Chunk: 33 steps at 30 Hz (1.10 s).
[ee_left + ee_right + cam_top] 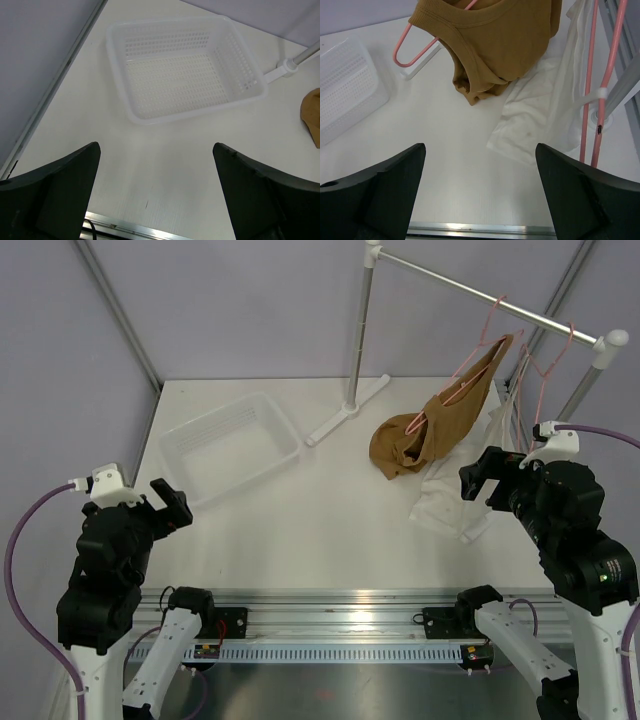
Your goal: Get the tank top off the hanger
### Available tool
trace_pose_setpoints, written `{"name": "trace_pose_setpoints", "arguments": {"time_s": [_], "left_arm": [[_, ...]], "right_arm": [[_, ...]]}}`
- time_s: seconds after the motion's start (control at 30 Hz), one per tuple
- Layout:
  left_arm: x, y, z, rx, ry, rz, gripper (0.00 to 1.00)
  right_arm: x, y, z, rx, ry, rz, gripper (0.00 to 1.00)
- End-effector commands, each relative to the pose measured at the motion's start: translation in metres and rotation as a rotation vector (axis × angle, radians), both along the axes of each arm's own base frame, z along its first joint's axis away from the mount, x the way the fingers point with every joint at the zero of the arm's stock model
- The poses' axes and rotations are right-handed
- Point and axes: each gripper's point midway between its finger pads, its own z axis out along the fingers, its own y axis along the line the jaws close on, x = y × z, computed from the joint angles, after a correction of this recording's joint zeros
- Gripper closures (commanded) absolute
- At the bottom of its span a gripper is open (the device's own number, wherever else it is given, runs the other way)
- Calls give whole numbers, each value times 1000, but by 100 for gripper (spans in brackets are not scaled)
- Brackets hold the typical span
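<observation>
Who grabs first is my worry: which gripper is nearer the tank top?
Right. The right gripper hovers close beside the tank top; the left gripper is far off, by the white basket.

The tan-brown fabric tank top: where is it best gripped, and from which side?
Grip the tan-brown tank top by its bunched lower fold on the white table, coming from the near left; a sheer white garment crowds its right side.

From the left wrist, catches only a tan sliver of the tank top (312,115) at the right edge. From the right wrist, loses its upper part past the top edge, buries most of the hanger (405,36) inside the fabric, crops the second pink hanger (592,75) overhead, tucks part of the white garment (535,115) behind tan cloth
</observation>
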Motion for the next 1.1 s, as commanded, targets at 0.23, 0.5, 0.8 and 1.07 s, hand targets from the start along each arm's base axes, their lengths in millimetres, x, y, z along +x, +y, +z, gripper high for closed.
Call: {"name": "trace_pose_setpoints", "arguments": {"time_s": [0.23, 0.5, 0.8, 1.07], "left_arm": [[12, -13, 7, -49, -57, -46, 1], [16, -18, -5, -59, -32, -69, 1], [35, -29, -41, -92, 28, -97, 1], [45, -27, -55, -91, 44, -68, 1]], "right_arm": [[25, 28, 29, 143, -90, 67, 0], [78, 54, 64, 259, -108, 79, 1], [157, 20, 70, 218, -129, -243, 4], [198, -4, 49, 71, -69, -413, 24]]}}
